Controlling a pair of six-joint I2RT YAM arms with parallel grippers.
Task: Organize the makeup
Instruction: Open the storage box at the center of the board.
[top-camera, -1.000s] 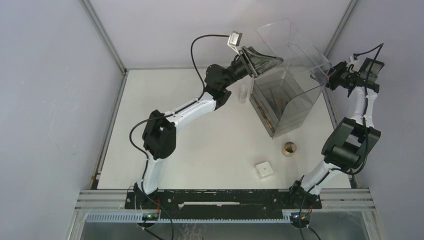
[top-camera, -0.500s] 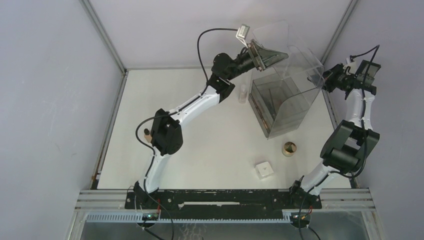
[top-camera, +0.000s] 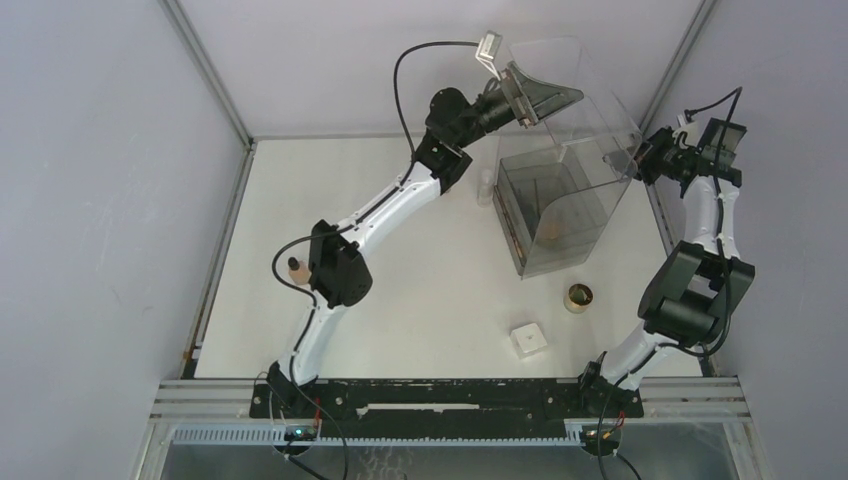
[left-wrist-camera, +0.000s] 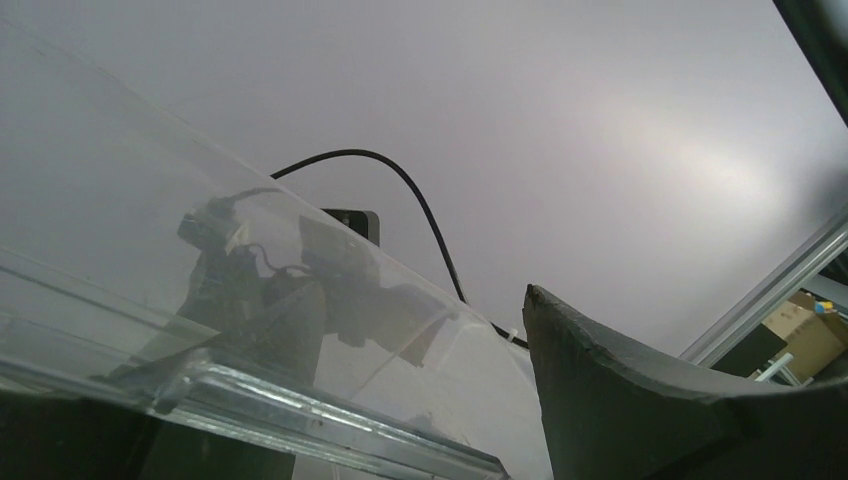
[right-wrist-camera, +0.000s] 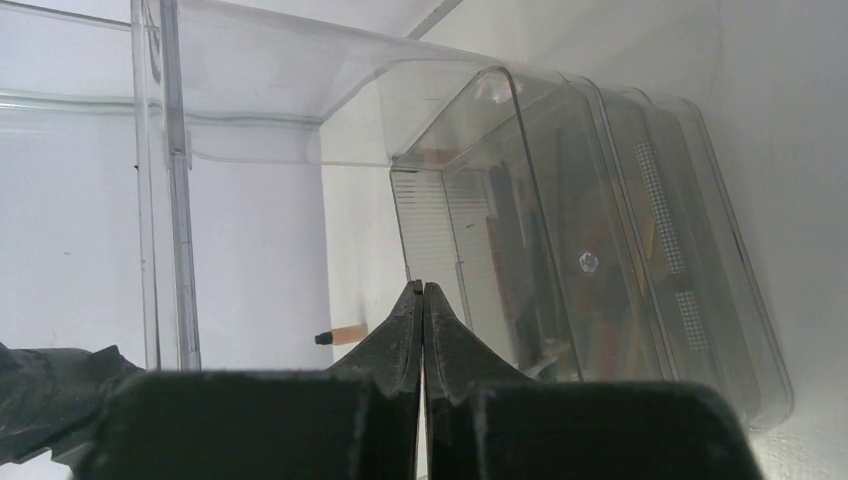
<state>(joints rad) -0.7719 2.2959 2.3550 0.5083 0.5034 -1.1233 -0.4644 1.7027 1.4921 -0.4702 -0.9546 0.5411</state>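
White square box (top-camera: 528, 338), round gold container (top-camera: 578, 296), left fingers (left-wrist-camera: 650, 400) apart astride clear bin (top-camera: 560, 250), right fingers (right-wrist-camera: 405, 330) together

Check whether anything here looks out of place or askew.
Yes. The bin stands flat with its lid up, with makeup lying inside. A gold container and a white box lie loose on the table outside it.

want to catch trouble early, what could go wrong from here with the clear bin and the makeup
1. The left gripper stands open around the rim of the clear bin, not clamped, and the right gripper is shut at its edge; the bin's lid is up and may slip.
2. The makeup inside could spill out.
3. The small clear bottle beside the bin and the round gold container near its corner might get knocked.
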